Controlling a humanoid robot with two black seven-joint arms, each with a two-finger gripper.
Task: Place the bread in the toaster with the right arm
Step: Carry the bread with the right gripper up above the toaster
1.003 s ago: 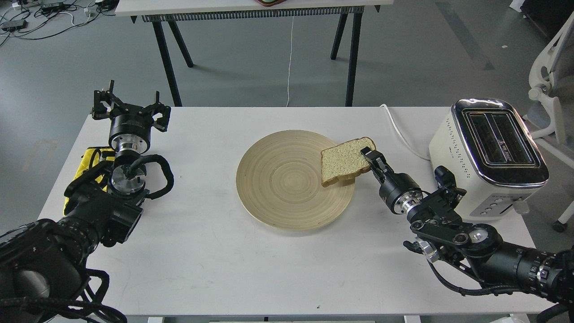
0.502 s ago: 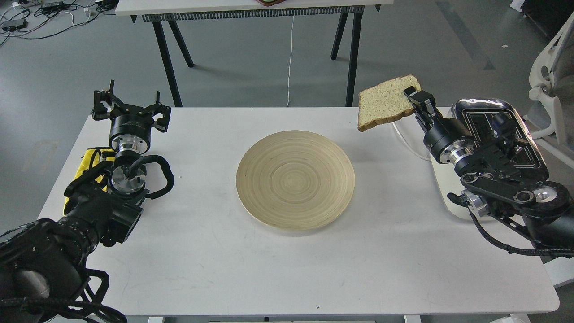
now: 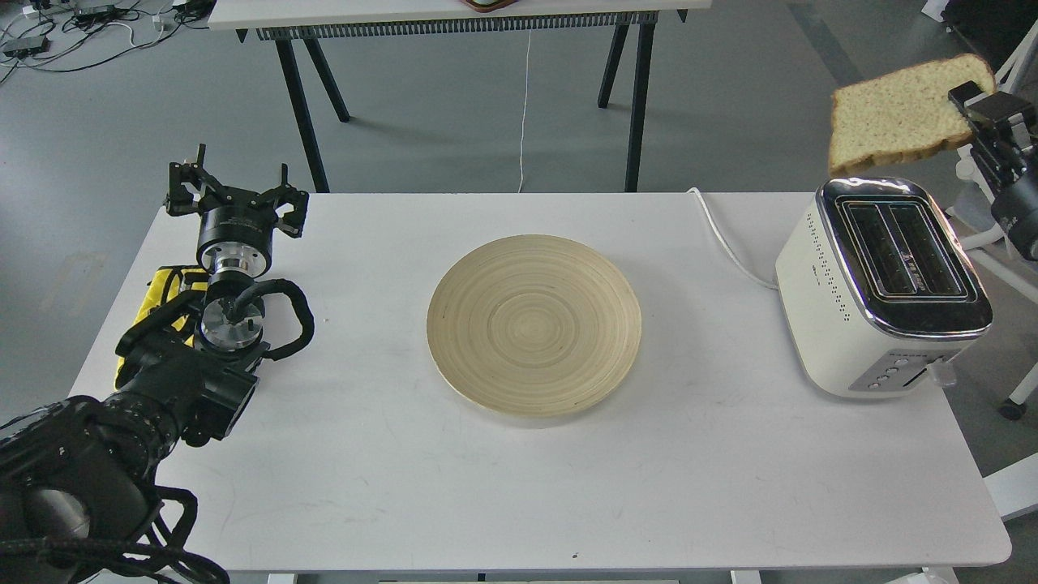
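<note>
The slice of bread (image 3: pixel 896 115) hangs in the air at the upper right, tilted, just above the far end of the toaster. My right gripper (image 3: pixel 967 101) is shut on the bread's right edge; most of the right arm is out of view past the right edge. The cream-white toaster (image 3: pixel 880 288) with a chrome top stands at the table's right side, both slots empty. My left gripper (image 3: pixel 238 191) is open and empty above the table's far left edge.
A round wooden plate (image 3: pixel 534 323) lies bare in the middle of the white table (image 3: pixel 486 487). The toaster's white cord (image 3: pixel 726 243) runs off the far edge. A yellow piece (image 3: pixel 158 292) sits by my left arm. A white chair (image 3: pixel 993 162) stands at the right.
My right gripper has lifted the bread off the plate and carried it up and to the right, to above the toaster. The left arm has not moved.
</note>
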